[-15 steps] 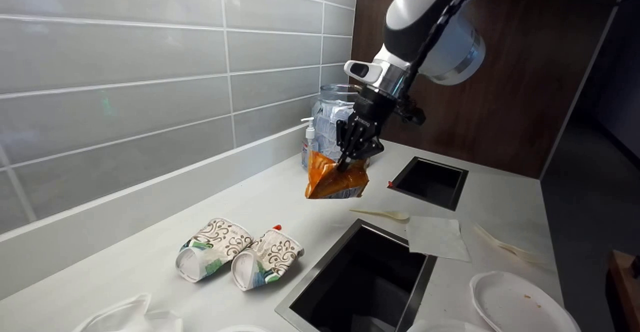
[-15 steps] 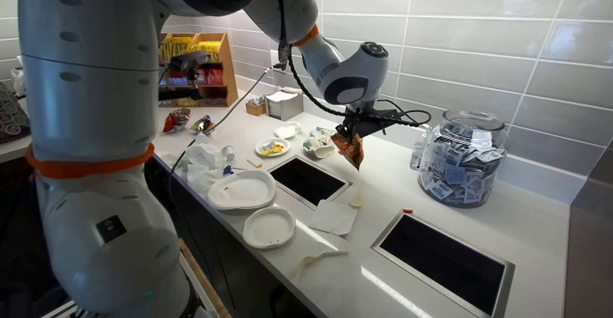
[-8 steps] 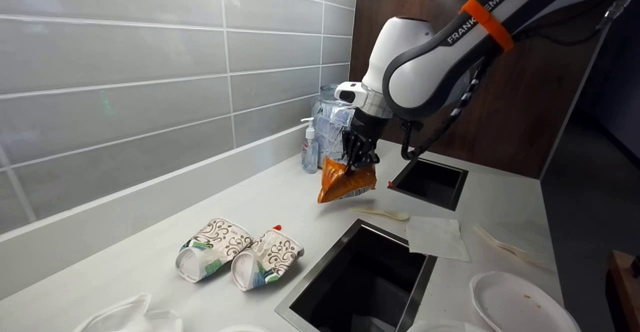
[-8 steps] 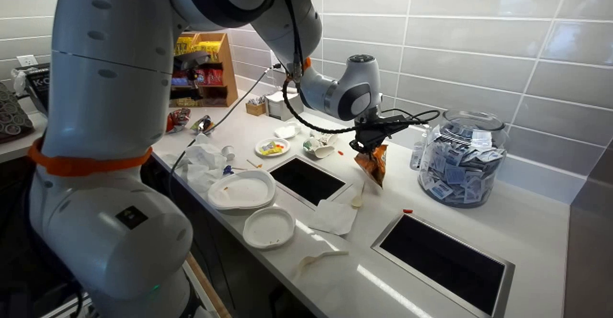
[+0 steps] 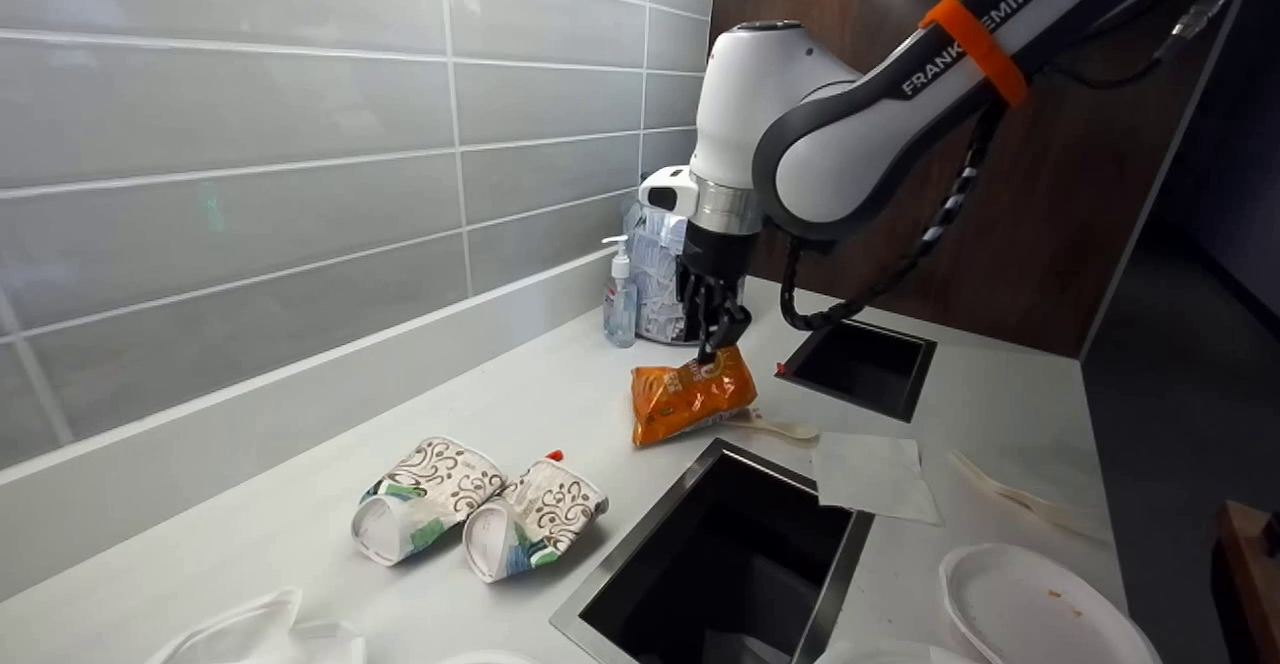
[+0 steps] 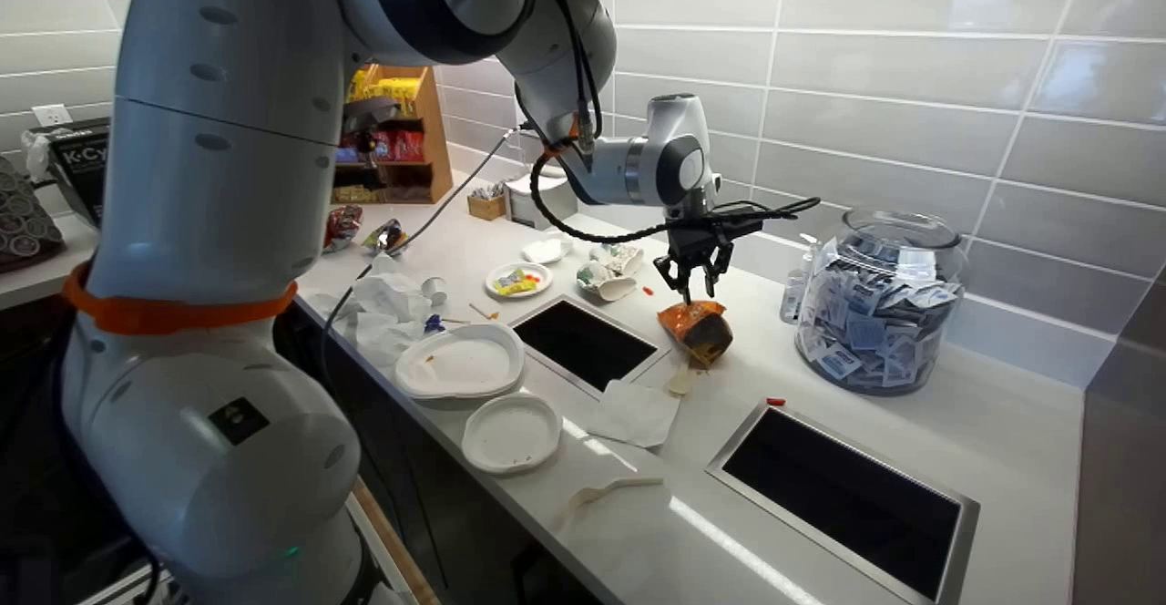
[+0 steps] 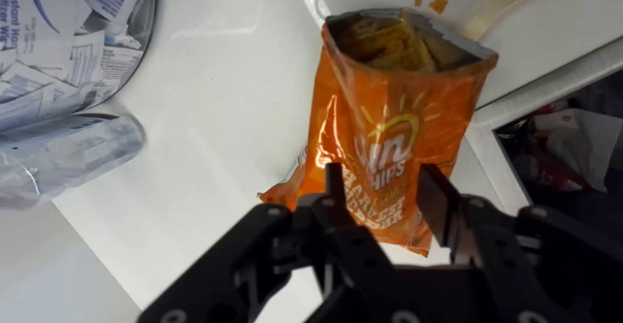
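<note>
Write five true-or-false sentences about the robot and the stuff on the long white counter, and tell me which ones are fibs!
1. The shiny orange foil chip bag is sealed. False: that bag is open, and golden chips show inside.
2. The robot's black two-fingered gripper stands open. True.
3. The two crumpled paper cups with brown swirls stand upright. False: those cups lie on their sides.
4. The clear pump-top bottle is beside the big round see-through jar. True.
5. That jar is tipped over. False: the jar stands upright, holding flat blue-and-white packets.
</note>
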`<state>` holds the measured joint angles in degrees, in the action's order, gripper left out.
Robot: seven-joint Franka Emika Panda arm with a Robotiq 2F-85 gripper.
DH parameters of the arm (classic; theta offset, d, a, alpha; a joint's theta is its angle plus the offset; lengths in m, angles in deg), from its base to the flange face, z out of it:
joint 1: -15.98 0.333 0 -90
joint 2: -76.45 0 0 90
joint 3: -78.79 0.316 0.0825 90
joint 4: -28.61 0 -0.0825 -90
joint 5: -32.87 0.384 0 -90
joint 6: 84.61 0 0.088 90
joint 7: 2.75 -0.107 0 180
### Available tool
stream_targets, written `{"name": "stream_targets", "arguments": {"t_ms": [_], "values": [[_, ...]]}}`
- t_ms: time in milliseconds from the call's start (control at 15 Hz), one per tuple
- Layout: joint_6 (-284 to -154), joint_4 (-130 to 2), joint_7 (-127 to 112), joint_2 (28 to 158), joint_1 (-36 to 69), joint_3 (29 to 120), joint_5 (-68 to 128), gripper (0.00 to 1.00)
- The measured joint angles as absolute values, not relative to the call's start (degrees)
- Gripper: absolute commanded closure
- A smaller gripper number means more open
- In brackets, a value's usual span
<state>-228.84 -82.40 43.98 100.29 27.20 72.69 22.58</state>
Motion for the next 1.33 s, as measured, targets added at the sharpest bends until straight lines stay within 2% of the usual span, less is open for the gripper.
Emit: {"name": "stream_targets", "arguments": {"t_ms": [133,200,267,867,1133,1333], "values": [[-226.85,-81.62,42.81,100.29,25.46,74.5,21.46,0.07],[-225.97,-81.27,42.41,100.3,24.69,75.23,21.07,0.01],[-225.33,-80.99,42.2,100.33,23.96,75.89,20.92,0.0],[-224.33,-79.34,42.84,103.77,19.57,81.85,20.91,0.0],[-224.4,-76.77,43.99,106.23,19.37,82.84,20.91,0.05],[-224.4,-74.72,44.97,107.84,19.22,82.9,20.86,0.02]]}}
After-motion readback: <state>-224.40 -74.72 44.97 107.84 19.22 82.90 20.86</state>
